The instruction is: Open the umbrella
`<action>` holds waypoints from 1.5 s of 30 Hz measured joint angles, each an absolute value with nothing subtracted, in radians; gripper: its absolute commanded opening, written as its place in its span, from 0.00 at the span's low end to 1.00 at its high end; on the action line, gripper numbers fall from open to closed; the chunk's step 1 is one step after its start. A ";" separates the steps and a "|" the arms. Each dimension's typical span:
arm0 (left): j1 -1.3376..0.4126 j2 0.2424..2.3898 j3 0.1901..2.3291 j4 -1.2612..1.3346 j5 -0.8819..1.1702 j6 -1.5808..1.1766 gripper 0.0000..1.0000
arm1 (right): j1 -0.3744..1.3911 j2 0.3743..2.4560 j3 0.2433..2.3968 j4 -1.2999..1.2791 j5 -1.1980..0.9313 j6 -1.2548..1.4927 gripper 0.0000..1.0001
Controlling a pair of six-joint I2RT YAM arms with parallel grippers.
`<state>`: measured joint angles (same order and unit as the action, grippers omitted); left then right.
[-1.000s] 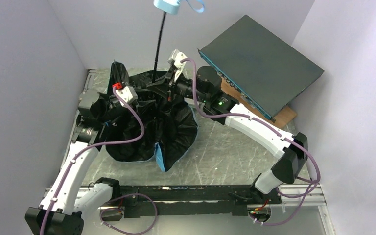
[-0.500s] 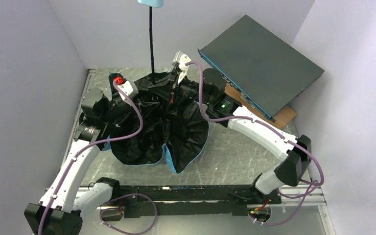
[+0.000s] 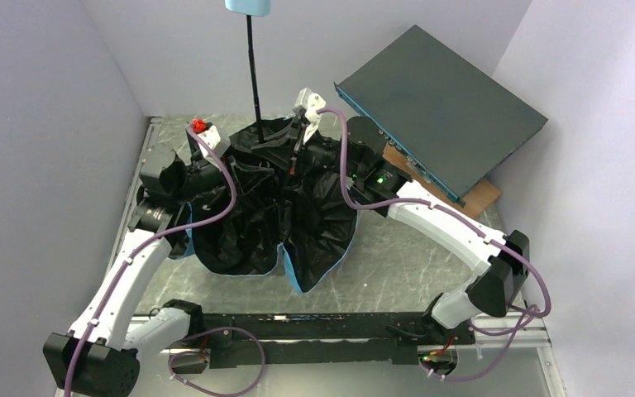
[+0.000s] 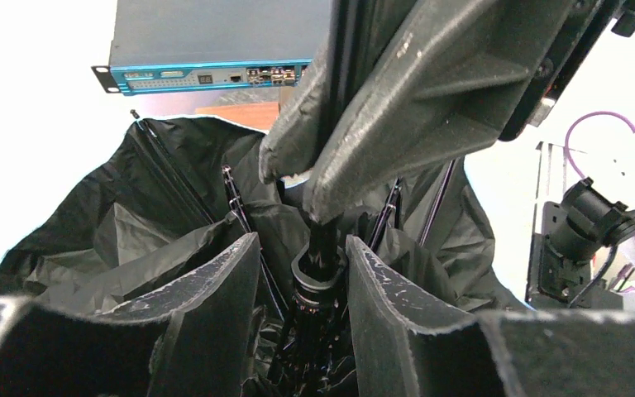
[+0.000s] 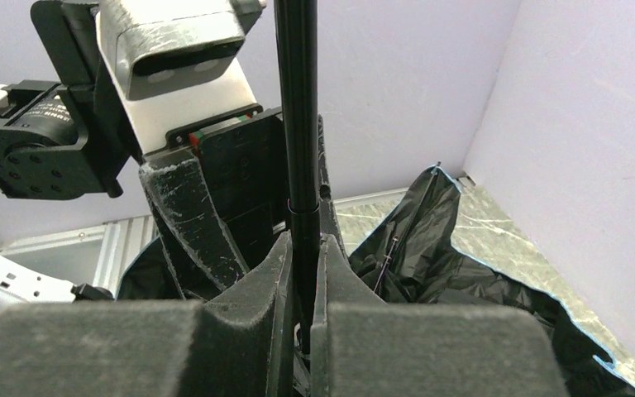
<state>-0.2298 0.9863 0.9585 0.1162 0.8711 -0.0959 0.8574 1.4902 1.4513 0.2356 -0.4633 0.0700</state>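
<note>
The umbrella stands upside down on the table, its canopy point(image 3: 248, 231) spread with the black lining up and a sky-blue edge point(image 3: 291, 273) showing. The thin black shaft point(image 3: 254, 74) rises to the light-blue handle point(image 3: 248, 7) at the top edge. My right gripper point(image 5: 304, 248) is shut on the shaft point(image 5: 296, 124) just above the canopy; it also shows in the top view point(image 3: 288, 155). My left gripper point(image 4: 302, 281) is open. Its fingers point(image 4: 215, 289) straddle the black runner ring point(image 4: 318, 277) on the shaft, below the right gripper's fingers point(image 4: 397, 107).
A big dark-grey flat box point(image 3: 438, 107) leans at the back right on a brown board point(image 3: 479, 198). Pale walls close in left, back and right. Marbled table point(image 3: 405, 265) shows in front of the canopy. The arm bases' black rail point(image 3: 314, 331) runs along the near edge.
The shaft has swung left to nearly upright, with the handle shifting left. The canopy has spread wider on the table. My left arm has stayed at the shaft.
</note>
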 measured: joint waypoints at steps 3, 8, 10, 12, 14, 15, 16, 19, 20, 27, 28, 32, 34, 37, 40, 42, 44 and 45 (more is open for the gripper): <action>-0.230 0.993 0.968 0.120 0.876 -0.122 0.50 | 0.860 1.487 1.443 0.234 -0.465 0.062 0.00; -0.231 0.993 0.995 0.110 0.890 -0.136 0.42 | 0.870 1.470 1.422 0.245 -0.466 0.058 0.00; -0.233 0.991 1.005 0.107 0.897 -0.136 0.40 | 0.871 1.466 1.419 0.256 -0.466 0.056 0.00; -0.234 0.987 1.008 0.106 0.902 -0.133 0.38 | 0.872 1.465 1.419 0.265 -0.466 0.056 0.00; -0.234 0.984 1.008 0.106 0.904 -0.132 0.30 | 0.873 1.465 1.419 0.268 -0.466 0.056 0.00; -0.234 0.984 1.008 0.105 0.905 -0.133 0.26 | 0.873 1.465 1.419 0.269 -0.466 0.056 0.00; -0.235 0.983 1.008 0.105 0.911 -0.133 0.24 | 0.873 1.465 1.419 0.270 -0.465 0.055 0.00; -0.236 0.981 1.008 0.102 0.916 -0.124 0.01 | 0.872 1.465 1.418 0.270 -0.466 0.052 0.00; -0.236 0.980 1.008 0.099 0.915 -0.123 0.00 | 0.873 1.465 1.418 0.270 -0.466 0.052 0.02; -0.225 0.979 1.009 0.047 0.875 -0.072 0.00 | 0.872 1.426 1.394 0.223 -0.471 0.027 0.69; -0.218 0.979 1.009 0.034 0.862 -0.058 0.00 | 0.868 1.414 1.391 0.210 -0.475 0.025 0.75; -0.169 0.979 1.009 0.015 0.839 -0.020 0.00 | 0.832 1.346 1.375 0.156 -0.491 0.020 0.84; -0.131 0.980 1.010 0.018 0.840 -0.019 0.00 | 0.800 1.320 1.367 0.131 -0.500 0.023 0.86; -0.099 0.991 1.033 0.003 0.839 0.035 0.00 | 0.722 1.291 1.365 0.064 -0.511 0.051 0.86; -0.100 0.997 1.077 -0.047 0.840 0.149 0.00 | 0.636 1.287 1.370 -0.023 -0.530 0.083 0.86; -0.103 0.995 1.111 -0.092 0.836 0.258 0.00 | 0.582 1.296 1.389 -0.107 -0.542 0.105 0.86; -0.107 0.989 1.135 -0.130 0.823 0.374 0.00 | 0.547 1.312 1.428 -0.183 -0.560 0.125 0.85; -0.109 0.984 1.146 -0.160 0.813 0.446 0.00 | 0.536 1.324 1.456 -0.216 -0.570 0.136 0.85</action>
